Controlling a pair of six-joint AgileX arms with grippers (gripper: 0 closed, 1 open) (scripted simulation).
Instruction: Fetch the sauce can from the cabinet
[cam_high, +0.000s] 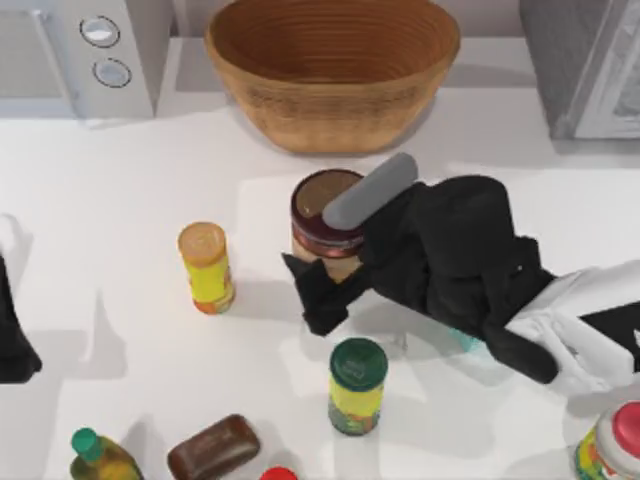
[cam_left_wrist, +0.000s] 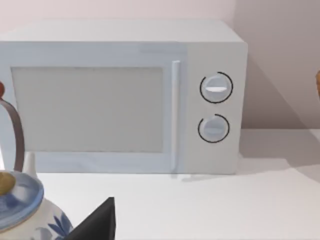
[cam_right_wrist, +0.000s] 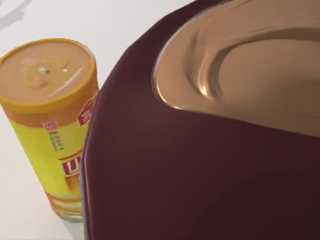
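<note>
Sauce can (cam_high: 325, 215) mid-table, orange-capped bottle leftward; right gripper (cam_high: 322, 268) seemingly clasps it.

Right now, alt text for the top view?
The right gripper reaches in from the table's right, its fingers either side of the sauce can, which stands mid-table in front of a wicker basket. An orange-capped bottle stands to the can's left, a green-lidded jar nearer the camera; microwave and cabinet sit in the back corners.

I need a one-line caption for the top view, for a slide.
Right gripper at the sauce can on the table, basket behind.
</note>
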